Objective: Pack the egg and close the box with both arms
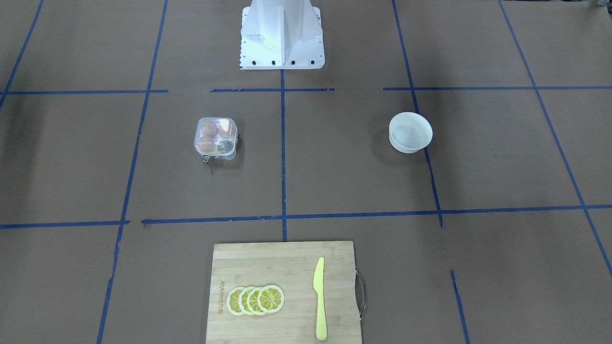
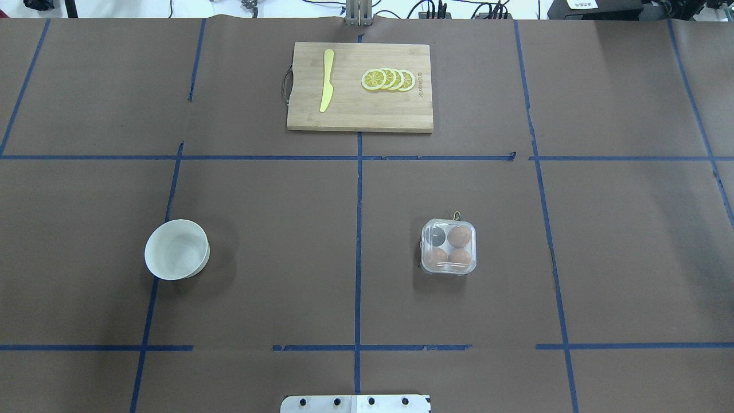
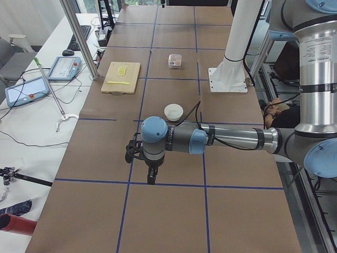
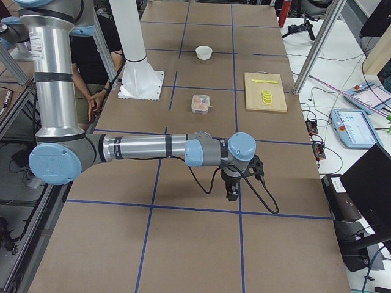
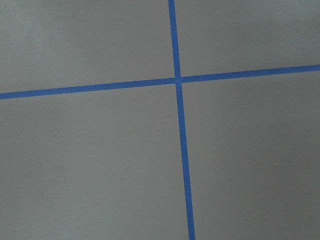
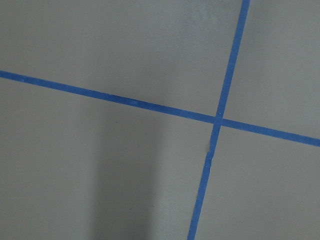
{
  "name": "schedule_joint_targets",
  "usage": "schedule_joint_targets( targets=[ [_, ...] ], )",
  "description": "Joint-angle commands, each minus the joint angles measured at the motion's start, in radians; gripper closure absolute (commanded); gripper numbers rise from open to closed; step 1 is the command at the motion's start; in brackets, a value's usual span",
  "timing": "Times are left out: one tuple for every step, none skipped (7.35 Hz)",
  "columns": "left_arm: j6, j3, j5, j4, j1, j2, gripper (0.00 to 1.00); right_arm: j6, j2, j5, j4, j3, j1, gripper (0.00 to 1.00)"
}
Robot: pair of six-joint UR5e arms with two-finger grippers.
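The clear box point(image 2: 448, 246) stands on the brown table right of the centre line, and its lid seems to lie down over the cups. It also shows in the front view point(image 1: 216, 138). Three alike brown eggs point(image 2: 459, 236) sit in it; the fourth cup looks dark. My left gripper point(image 3: 151, 176) hangs far from the box over the table's left end. My right gripper point(image 4: 232, 194) hangs over the right end. Both show only in the side views, so I cannot tell whether they are open or shut. The wrist views show only brown paper and blue tape.
A white bowl point(image 2: 176, 250) stands on the table's left half. A wooden cutting board point(image 2: 355, 115) lies at the far edge with a yellow knife point(image 2: 327, 80) and lemon slices point(image 2: 389, 79) on it. The white pedestal base point(image 1: 282, 43) stands at the robot's side.
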Motion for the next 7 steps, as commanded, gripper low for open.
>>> schedule_joint_targets(
  targets=[
    [0.001, 0.0, 0.038, 0.007, 0.002, -0.012, 0.0, -0.003, 0.0, 0.0, 0.0, 0.003, 0.005, 0.0],
    [0.003, -0.001, 0.039, 0.009, 0.0, -0.003, 0.0, -0.004, 0.0, 0.0, 0.0, 0.002, 0.005, 0.0],
    [0.003, -0.001, 0.039, 0.024, 0.0, -0.001, 0.0, -0.004, 0.002, 0.0, 0.0, 0.002, 0.005, 0.0],
    [0.003, -0.004, 0.041, 0.06, 0.0, -0.003, 0.0, -0.004, 0.0, 0.0, 0.0, 0.002, 0.005, 0.0],
    [0.005, -0.009, 0.041, 0.068, -0.001, -0.001, 0.0, -0.004, 0.002, 0.0, 0.0, 0.003, 0.005, 0.0],
    [0.005, -0.012, 0.041, 0.081, -0.001, -0.004, 0.0, -0.004, 0.0, 0.001, 0.0, 0.005, 0.008, 0.0],
    [0.015, -0.015, 0.042, 0.097, 0.0, -0.009, 0.0, -0.004, 0.0, 0.001, 0.0, 0.005, 0.012, 0.0]
  ],
)
